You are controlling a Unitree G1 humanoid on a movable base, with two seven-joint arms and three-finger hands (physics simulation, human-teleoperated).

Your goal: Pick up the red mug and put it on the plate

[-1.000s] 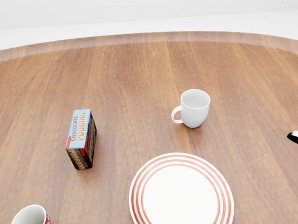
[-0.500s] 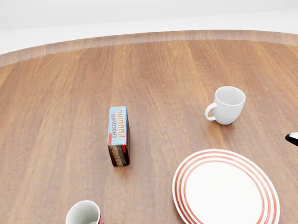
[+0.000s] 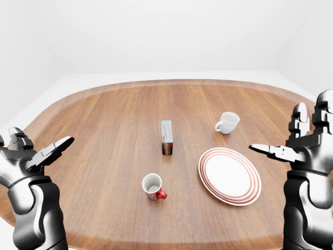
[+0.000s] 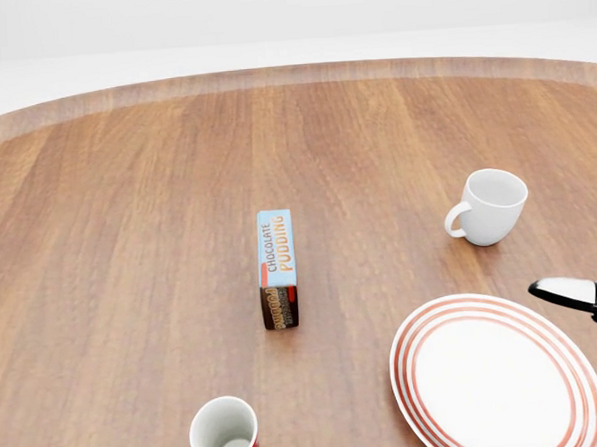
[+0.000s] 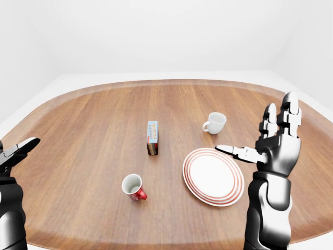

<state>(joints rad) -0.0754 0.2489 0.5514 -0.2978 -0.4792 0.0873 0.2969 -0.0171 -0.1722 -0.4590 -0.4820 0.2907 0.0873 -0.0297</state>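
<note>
Wide bare wood surrounds everything on the oval bench. My left hand and right hand hover raised at its sides, fingers spread, holding nothing. The red mug stands upright and empty, left of the empty striped plate.

Bright, even, diffuse light fills all three views. Shadows are faint and soft, hugging the bases of objects on the table. Renders are sharp throughout, without glare, blur or noise.
</note>
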